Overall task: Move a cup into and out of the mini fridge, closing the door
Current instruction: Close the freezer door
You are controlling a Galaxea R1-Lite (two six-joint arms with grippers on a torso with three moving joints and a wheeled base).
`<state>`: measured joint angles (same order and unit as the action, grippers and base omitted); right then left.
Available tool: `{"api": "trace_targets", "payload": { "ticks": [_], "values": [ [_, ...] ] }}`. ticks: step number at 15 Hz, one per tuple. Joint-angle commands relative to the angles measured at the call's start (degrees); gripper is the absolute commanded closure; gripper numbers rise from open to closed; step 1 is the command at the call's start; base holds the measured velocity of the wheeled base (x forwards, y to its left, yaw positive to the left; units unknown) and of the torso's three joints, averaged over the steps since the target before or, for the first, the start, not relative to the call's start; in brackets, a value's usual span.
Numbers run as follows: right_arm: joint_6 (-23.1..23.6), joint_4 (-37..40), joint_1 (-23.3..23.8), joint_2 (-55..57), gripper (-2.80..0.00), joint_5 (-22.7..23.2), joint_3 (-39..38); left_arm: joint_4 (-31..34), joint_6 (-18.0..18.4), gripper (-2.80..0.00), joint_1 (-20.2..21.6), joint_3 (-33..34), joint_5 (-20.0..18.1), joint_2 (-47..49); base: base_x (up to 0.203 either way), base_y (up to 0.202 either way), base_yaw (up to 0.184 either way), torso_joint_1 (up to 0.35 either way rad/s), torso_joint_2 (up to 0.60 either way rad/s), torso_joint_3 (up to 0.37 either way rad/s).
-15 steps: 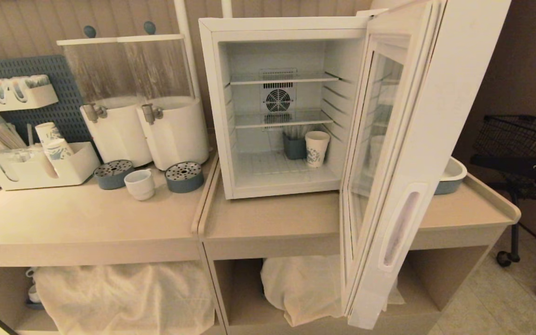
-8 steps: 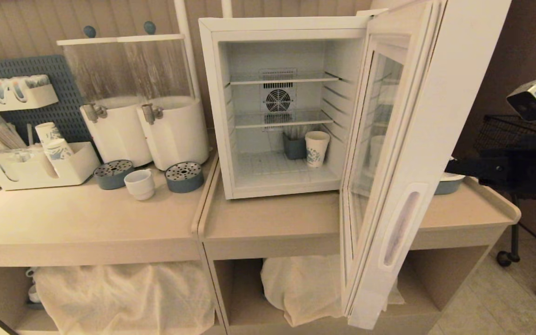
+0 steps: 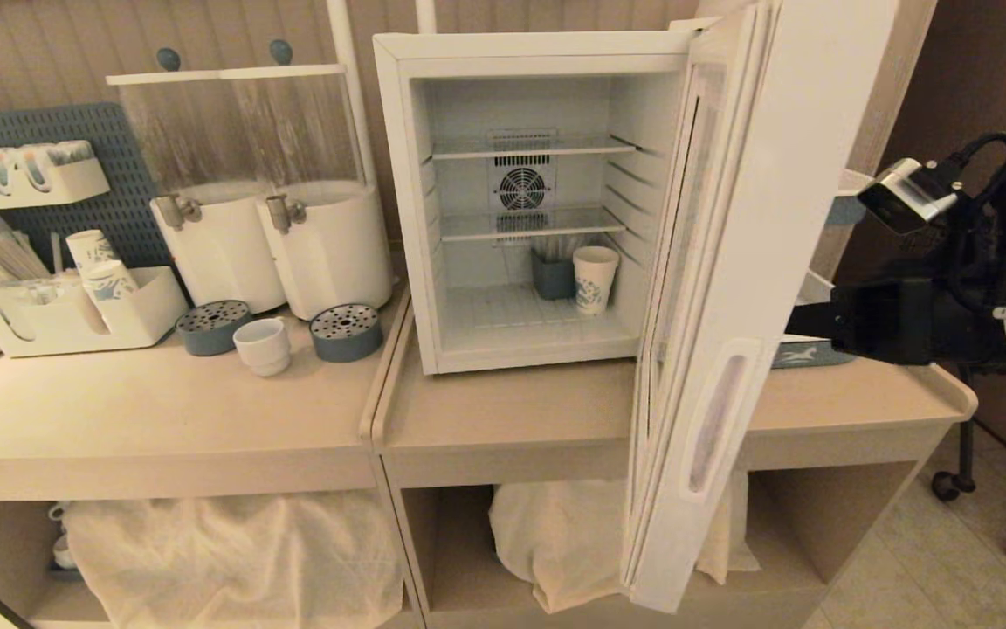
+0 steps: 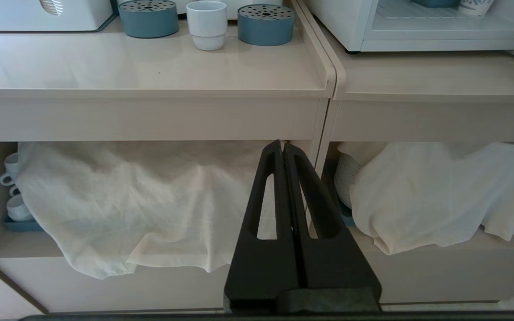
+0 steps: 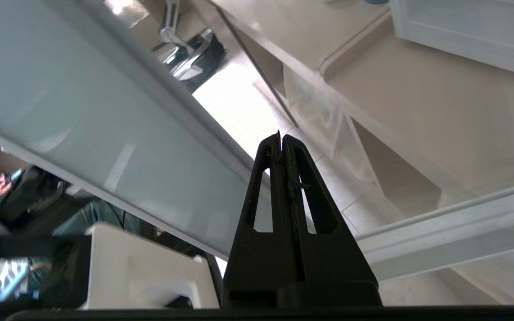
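The door (image 3: 756, 288) hides the right gripper's (image 5: 280, 139) tip in the head view.

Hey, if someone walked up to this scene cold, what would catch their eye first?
Probably the mini fridge on the counter, its door swung far out on the right, with a blue-patterned paper cup on its floor. Next, the right gripper, shut, reaching in behind that door's outer face. The small white cup sits out on the counter between two round blue drip trays.
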<state>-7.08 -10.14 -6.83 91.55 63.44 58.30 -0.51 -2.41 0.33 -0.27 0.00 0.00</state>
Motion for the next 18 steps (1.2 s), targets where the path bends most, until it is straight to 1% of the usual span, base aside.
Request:
{"api": "trace_targets", "payload": {
  "ticks": [1, 2, 3, 4, 5, 6, 7, 9, 11, 12, 13, 15, 18],
  "values": [
    [-1.5, -0.4, -1.8, 1.1, 0.00, -2.1, 1.8, 0.0, 0.0, 0.00, 0.0, 0.1, 0.0, 0.1, 0.000, 0.000, 0.000, 0.000, 0.00, 0.000],
    [-1.8, -0.5, -2.0, 1.3, 0.00, -2.4, 2.0, 0.0, 0.0, 0.00, 0.0, 0.1, 0.0, 0.1, 0.000, 0.000, 0.000, 0.000, 0.00, 0.000],
    [-3.5, -0.9, -2.9, 1.8, 0.00, -4.3, 2.9, 0.0, 0.0, 0.00, 0.0, 0.0, 0.0, 0.1, 0.000, 0.000, 0.000, 0.000, 0.00, 0.000],
    [-6.2, -1.5, -5.0, 2.5, 0.00, -10.0, 4.5, 0.0, 0.0, 0.00, 0.0, 0.0, 0.0, 0.1, 0.000, 0.000, 0.000, 0.000, 0.00, 0.000],
    [-8.7, -3.2, -8.3, 4.2, 0.00, -17.3, 6.3, 0.0, 0.0, 0.00, 0.0, 0.0, 0.0, 0.1, 0.000, 0.000, 0.000, 0.000, 0.00, 0.000],
    [-10.7, -5.2, -11.3, 5.8, 0.00, -23.4, 8.4, 0.0, 0.0, 0.00, 0.0, 0.0, 0.0, 0.1, 0.000, 0.000, 0.000, 0.000, 0.00, 0.000],
    [-12.1, -6.6, -13.5, 7.6, 0.00, -28.1, 11.0, 0.0, 0.0, 0.00, 0.0, 0.1, 0.0, 0.1, 0.000, 0.000, 0.000, 0.000, 0.00, 0.000],
    [-12.5, -6.9, -16.6, 10.7, 0.00, -36.6, 14.8, 0.0, 0.0, 0.00, 0.0, 0.0, 0.0, 0.1, 0.000, 0.000, 0.000, 0.000, 0.00, 0.000],
    [-11.5, -7.3, -19.3, 15.0, 0.00, -46.8, 17.7, 0.0, 0.0, 0.00, 0.0, 0.1, 0.0, 0.1, 0.000, 0.000, 0.000, 0.000, 0.00, 0.000],
    [-10.7, -7.5, -20.1, 16.6, 0.00, -50.4, 18.7, 0.0, 0.0, 0.00, 0.0, 0.0, 0.0, 0.1, 0.000, 0.000, 0.000, 0.000, 0.00, 0.000],
    [-10.2, -7.7, -20.7, 17.6, 0.00, -52.9, 19.2, 0.0, 0.0, 0.00, 0.0, 0.1, 0.0, 0.1, 0.000, 0.000, 0.000, 0.000, 0.00, 0.000],
    [-8.7, -10.1, -21.2, 21.4, 0.00, -60.4, 19.8, 0.0, 0.0, 0.00, 0.0, 0.0, 0.0, 0.1, 0.000, 0.000, 0.000, 0.000, 0.00, 0.000],
    [-8.3, -10.8, -21.2, 21.9, 0.00, -62.1, 19.6, 0.0, 0.0, 0.00, 0.0, 0.1, 0.0, 0.1, 0.000, 0.000, 0.000, 0.000, 0.00, 0.000]
  ]
}}
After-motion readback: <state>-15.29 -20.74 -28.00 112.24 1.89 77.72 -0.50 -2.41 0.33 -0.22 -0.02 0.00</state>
